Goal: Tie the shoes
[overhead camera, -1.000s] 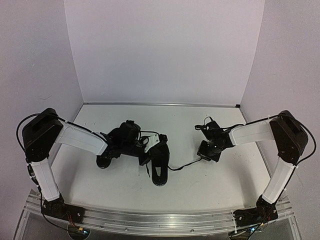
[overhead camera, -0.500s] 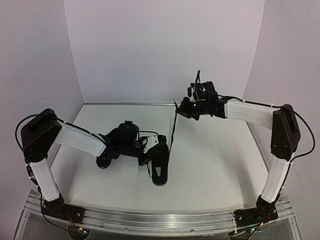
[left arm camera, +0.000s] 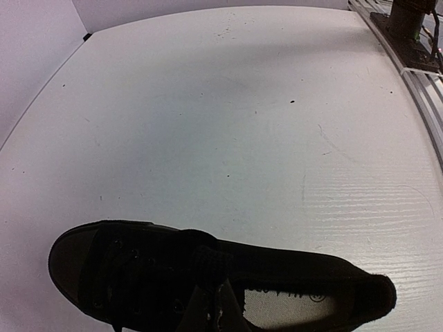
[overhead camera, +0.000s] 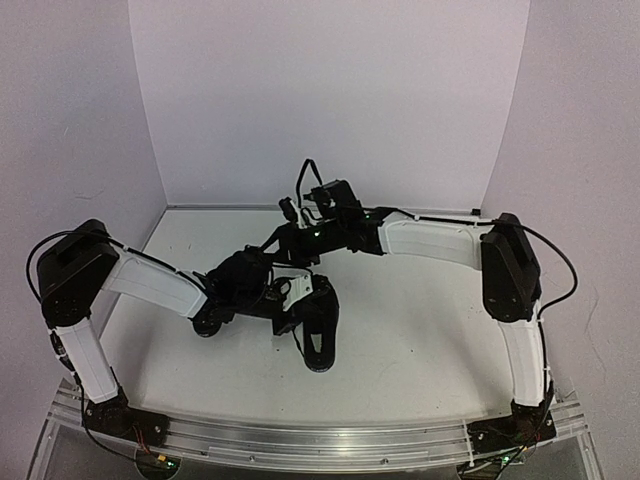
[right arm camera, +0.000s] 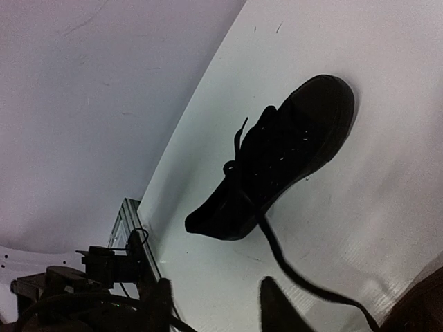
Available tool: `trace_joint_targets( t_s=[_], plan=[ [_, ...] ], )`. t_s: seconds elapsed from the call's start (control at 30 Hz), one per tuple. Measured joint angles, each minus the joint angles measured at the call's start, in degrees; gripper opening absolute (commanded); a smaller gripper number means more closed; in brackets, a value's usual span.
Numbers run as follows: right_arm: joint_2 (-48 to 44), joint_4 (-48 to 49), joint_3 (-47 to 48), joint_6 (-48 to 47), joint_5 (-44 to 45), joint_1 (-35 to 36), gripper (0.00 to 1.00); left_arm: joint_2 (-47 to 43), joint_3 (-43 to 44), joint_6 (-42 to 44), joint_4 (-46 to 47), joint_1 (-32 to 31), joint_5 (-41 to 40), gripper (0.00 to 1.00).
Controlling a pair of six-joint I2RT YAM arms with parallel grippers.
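Two black shoes lie mid-table: one (overhead camera: pixel 320 330) heel toward me, the other (overhead camera: pixel 208 322) mostly hidden under my left arm. My left gripper (overhead camera: pixel 285 300) is shut, its tips (left arm camera: pixel 211 278) pressed on the tongue of a shoe (left arm camera: pixel 311 266); I cannot tell whether a lace is pinched. My right gripper (overhead camera: pixel 280 240) hovers above and behind the shoes. In the right wrist view it (right arm camera: pixel 214 283) is open over a shoe (right arm camera: pixel 291 145) with nothing between its fingers (right arm camera: pixel 277 311). A loose lace (right arm camera: pixel 291 266) trails from that shoe past one finger.
An aluminium rail (overhead camera: pixel 330 440) runs along the near table edge, carrying both arm bases. White walls close the back and both sides. The right arm's base (left arm camera: pixel 408 21) shows at the top right of the left wrist view.
My right gripper, shut on a lace at the right, rose, swung left over the shoes and opened, dropping the lace. The left gripper stayed shut at the shoe.
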Motion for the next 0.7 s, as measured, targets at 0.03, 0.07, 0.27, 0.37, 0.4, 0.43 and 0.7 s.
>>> trace_joint_targets(
  t_s=[0.03,0.07,0.27,0.37,0.4,0.43,0.7],
  plan=[
    [-0.14,0.08,-0.44,-0.25,-0.60,-0.19,0.63,-0.06,-0.02,0.00,0.03,-0.01,-0.01,0.00],
    [-0.68,0.53,-1.64,-0.59,-1.10,-0.67,0.63,-0.11,-0.03,0.00,0.04,-0.03,-0.03,0.00],
    [-10.78,-0.02,-16.00,-0.60,-1.38,-5.59,0.56,-0.39,-0.03,0.10,0.06,-0.06,-0.44,0.00],
    [-17.63,-0.04,-23.51,-0.03,-0.52,-8.02,0.51,-0.46,-0.03,0.57,0.04,-0.06,-0.97,0.00],
    [-19.65,-0.09,-25.70,0.35,-0.47,-8.36,0.51,-0.46,-0.03,0.65,0.04,-0.06,-1.08,0.00],
    [-21.23,-0.16,-27.49,0.61,-0.46,-8.49,0.50,-0.46,-0.03,0.75,0.04,-0.06,-1.21,0.00],
    [-23.38,0.15,-35.93,3.72,-0.47,-4.37,0.51,-0.44,-0.03,0.87,0.04,-0.09,-1.58,0.00]
  ],
)
